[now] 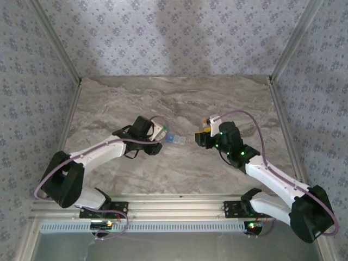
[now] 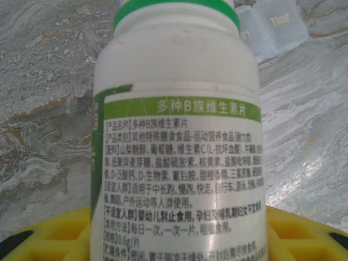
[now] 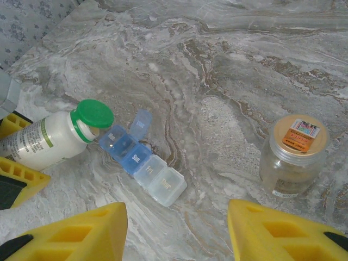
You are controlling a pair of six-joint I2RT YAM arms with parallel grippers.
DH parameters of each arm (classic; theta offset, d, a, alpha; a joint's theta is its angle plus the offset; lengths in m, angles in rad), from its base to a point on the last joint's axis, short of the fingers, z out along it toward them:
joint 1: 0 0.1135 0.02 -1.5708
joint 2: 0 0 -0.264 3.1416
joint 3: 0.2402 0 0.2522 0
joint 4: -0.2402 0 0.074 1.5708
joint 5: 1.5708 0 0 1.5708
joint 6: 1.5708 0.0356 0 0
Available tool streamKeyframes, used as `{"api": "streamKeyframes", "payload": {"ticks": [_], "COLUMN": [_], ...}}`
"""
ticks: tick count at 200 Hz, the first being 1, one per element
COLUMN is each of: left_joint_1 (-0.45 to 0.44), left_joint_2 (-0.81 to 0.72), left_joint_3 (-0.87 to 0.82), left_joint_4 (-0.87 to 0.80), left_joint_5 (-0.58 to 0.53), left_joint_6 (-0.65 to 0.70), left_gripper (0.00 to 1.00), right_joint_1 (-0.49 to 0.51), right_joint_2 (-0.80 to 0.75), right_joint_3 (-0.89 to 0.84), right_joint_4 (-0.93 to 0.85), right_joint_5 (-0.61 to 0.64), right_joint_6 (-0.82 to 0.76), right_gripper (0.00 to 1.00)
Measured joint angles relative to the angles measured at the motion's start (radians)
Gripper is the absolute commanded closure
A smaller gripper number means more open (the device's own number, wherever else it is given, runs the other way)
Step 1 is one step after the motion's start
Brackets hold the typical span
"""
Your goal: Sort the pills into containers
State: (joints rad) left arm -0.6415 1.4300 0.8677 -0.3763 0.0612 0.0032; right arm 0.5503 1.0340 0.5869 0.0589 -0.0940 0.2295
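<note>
Your left gripper [image 2: 174, 239] is clamped on the white pill bottle [image 3: 43, 138], holding it tipped over so its green cap [image 3: 93, 115] sits just beside the blue end of the pill organizer [image 3: 142, 163]. The organizer lies on the marble table [image 3: 228, 70] between the two arms with one lid flipped up. Your right gripper [image 3: 176, 223] hovers above the table with its yellow fingers [image 3: 81, 231] apart and nothing between them, and the orange-lidded jar [image 3: 293, 155] stands upright, well apart from the organizer.
</note>
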Motion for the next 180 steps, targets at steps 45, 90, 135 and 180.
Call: {"api": "streamKeyframes", "payload": {"ticks": [45, 90, 135, 180], "left_joint_1": [0.000, 0.000, 0.000, -0.001], "left_joint_2": [0.064, 0.119, 0.187, 0.234], "left_joint_3": [0.074, 0.145, 0.204, 0.265], "left_joint_4": [-0.101, -0.159, -0.211, -0.284], "left_joint_5": [-0.033, -0.059, -0.082, -0.106], "left_joint_6": [0.045, 0.087, 0.128, 0.166], "left_gripper": [1.00, 1.00, 1.00, 1.00], "right_joint_1": [-0.006, -0.008, -0.008, -0.009], "right_joint_2": [-0.014, -0.014, -0.014, -0.014], "right_joint_3": [0.000, -0.001, -0.001, -0.001], "right_joint_4": [0.000, 0.001, 0.002, 0.002], "right_joint_5": [0.000, -0.003, -0.007, -0.010], "right_joint_6": [0.003, 0.008, 0.011, 0.011], "right_gripper": [0.47, 0.47, 0.47, 0.47]}}
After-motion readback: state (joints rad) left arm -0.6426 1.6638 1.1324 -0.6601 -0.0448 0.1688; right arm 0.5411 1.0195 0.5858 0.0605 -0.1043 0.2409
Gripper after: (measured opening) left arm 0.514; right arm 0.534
